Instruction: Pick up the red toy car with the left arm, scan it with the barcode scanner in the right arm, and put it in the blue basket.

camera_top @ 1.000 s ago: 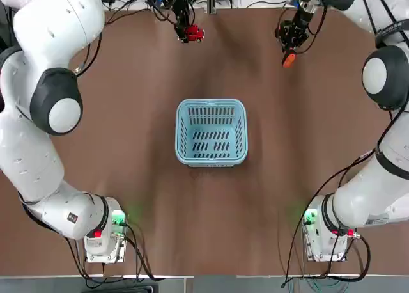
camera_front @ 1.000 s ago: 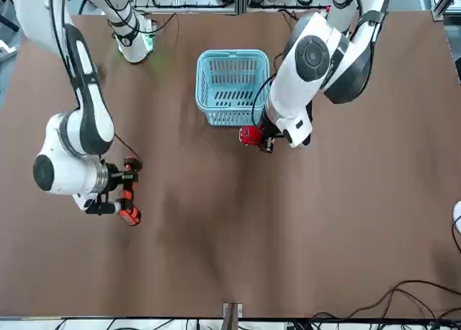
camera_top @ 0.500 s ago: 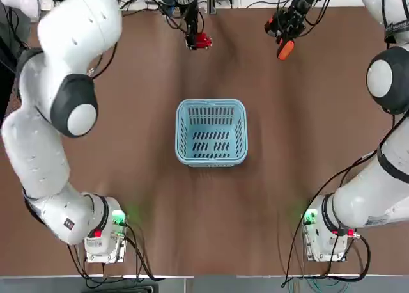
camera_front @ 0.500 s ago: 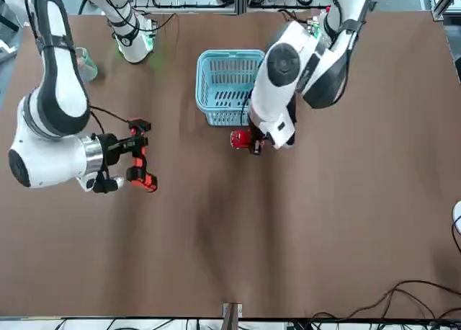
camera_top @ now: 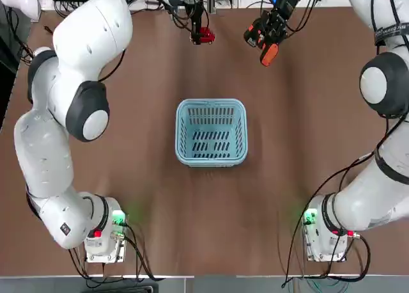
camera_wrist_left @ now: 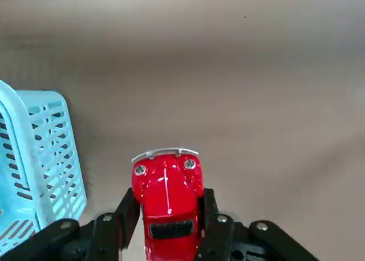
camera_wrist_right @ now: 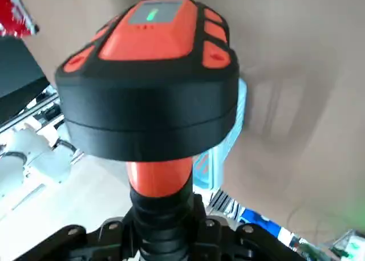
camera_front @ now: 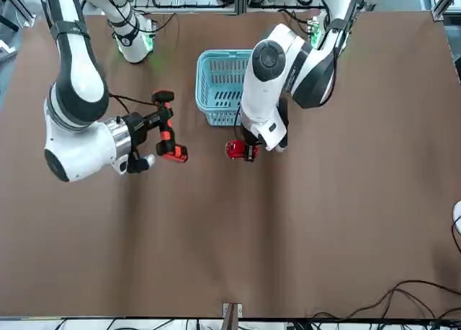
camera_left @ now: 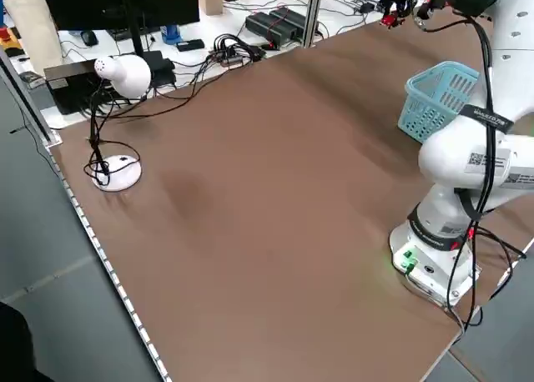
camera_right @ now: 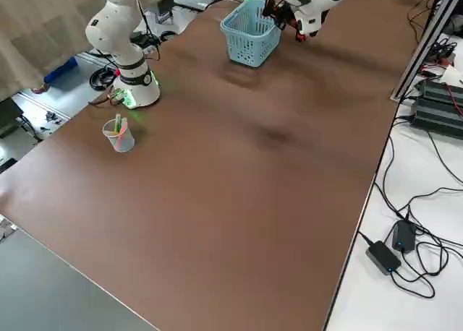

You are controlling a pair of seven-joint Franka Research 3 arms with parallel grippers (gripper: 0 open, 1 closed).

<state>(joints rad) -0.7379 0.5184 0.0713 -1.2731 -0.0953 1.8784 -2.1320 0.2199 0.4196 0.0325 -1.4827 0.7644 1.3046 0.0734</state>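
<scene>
Counting the task things, one red toy car (camera_front: 238,150) is pinched in the left gripper's (camera_front: 245,152) fingers beyond one blue basket (camera_top: 211,131); one barcode scanner (camera_front: 167,132) is clamped by the right gripper (camera_front: 148,122) nearby. One cup (camera_right: 119,135) is seen on the bench (camera_top: 153,197).

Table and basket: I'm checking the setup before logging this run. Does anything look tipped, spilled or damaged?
Nothing stands out. The blue basket sits upright and empty, the left gripper holds the red toy car squarely, and the right gripper holds the barcode scanner.
</scene>
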